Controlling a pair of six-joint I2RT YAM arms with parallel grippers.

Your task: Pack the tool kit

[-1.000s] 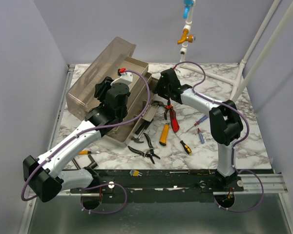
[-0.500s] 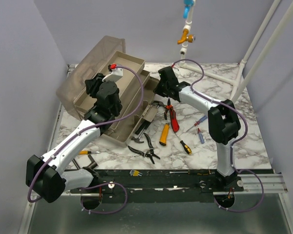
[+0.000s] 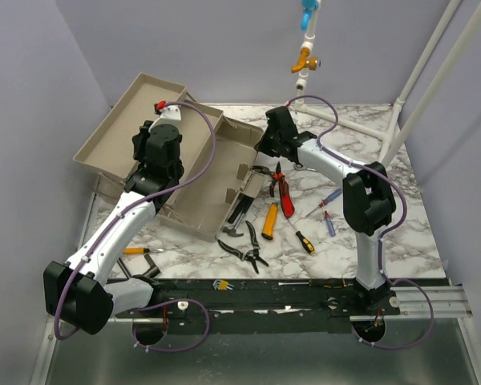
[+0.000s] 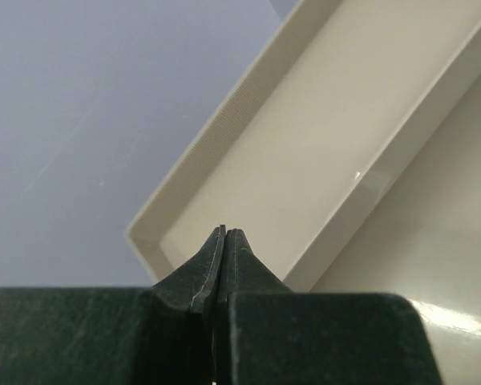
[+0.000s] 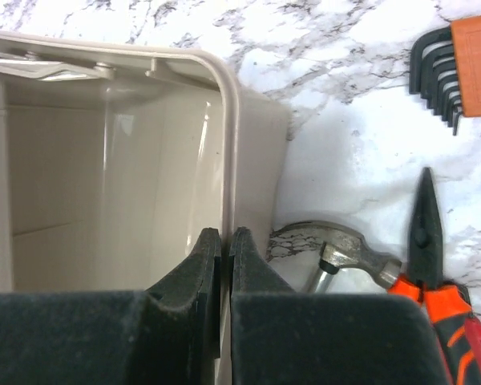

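Far-left corner of the tabletop [image 3: 401, 233]: tool box [image 3: 216, 164], open, lid [image 3: 116, 120] swung back toward the left edge. Left claw [image 4: 224, 233]: fingers pressed together, nothing held, poised over the box's upper tray. Right claw [image 5: 226, 233]: closed on the rim of the box's right-hand wall. Tabletop centre, beside the box, loose: hammer [image 5: 345, 245], red-handled pliers [image 3: 282, 192], yellow-handled tool [image 3: 269, 220], black pliers [image 3: 244, 253], screwdriver [image 3: 303, 239], hex keys [image 5: 437, 72].

L arm [image 3: 116, 233] angled fwd-left, L tool [image 4: 224, 234] fingers pressed together; R arm [image 3: 337, 172] reaching fwd-left, R tool [image 5: 226, 234] clamped narrow.
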